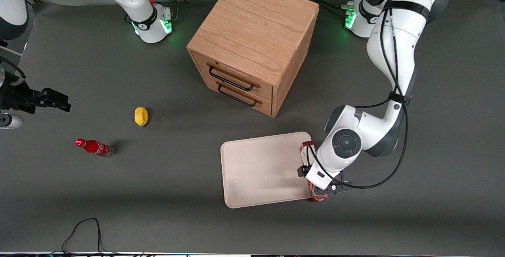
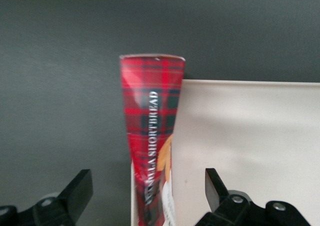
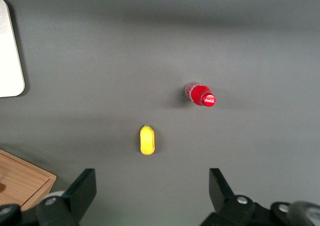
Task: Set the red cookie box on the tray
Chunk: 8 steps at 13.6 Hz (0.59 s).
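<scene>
We see our gripper [image 2: 145, 196] open around the red cookie box [image 2: 152, 136], which lies along the tray's [image 1: 260, 170] edge, so we think we must withdraw and leave it in place next.

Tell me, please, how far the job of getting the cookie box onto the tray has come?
Nearly done. The red cookie box lies along the edge of the tray at the working arm's end. The claw hangs open above the box, not gripping it. Left: checking the box sits fully on the tray, which the arm hides, and withdrawing.
</scene>
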### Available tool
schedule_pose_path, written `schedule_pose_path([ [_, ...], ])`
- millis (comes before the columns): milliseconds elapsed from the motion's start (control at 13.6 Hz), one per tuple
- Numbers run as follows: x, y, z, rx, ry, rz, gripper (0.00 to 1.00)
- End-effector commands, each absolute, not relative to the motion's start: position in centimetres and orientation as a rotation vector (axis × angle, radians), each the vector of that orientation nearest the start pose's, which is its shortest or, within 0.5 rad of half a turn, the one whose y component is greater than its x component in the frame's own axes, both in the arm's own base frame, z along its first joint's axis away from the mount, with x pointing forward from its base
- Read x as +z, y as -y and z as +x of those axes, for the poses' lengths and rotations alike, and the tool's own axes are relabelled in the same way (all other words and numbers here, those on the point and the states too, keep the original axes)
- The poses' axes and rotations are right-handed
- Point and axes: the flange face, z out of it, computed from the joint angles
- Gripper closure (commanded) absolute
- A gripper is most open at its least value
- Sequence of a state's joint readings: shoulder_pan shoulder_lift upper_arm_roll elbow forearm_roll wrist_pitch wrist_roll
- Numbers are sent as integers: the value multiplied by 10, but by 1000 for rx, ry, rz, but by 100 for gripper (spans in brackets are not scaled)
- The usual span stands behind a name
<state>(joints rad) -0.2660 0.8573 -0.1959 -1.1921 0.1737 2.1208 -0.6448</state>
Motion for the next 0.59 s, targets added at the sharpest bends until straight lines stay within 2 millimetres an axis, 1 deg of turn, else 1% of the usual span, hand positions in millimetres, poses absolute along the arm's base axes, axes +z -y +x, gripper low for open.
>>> schedule_pose_path([
  [0, 350, 263, 706, -121, 313, -3137, 0],
  [147, 390, 246, 690, -94, 189, -3121, 0],
  [221, 409, 223, 682, -82, 190, -3128, 0],
  [294, 426, 208, 670, -66, 188, -3152, 0],
  [368, 440, 195, 655, -62, 153, -3157, 0],
  [515, 460, 162, 629, -59, 147, -3132, 0],
])
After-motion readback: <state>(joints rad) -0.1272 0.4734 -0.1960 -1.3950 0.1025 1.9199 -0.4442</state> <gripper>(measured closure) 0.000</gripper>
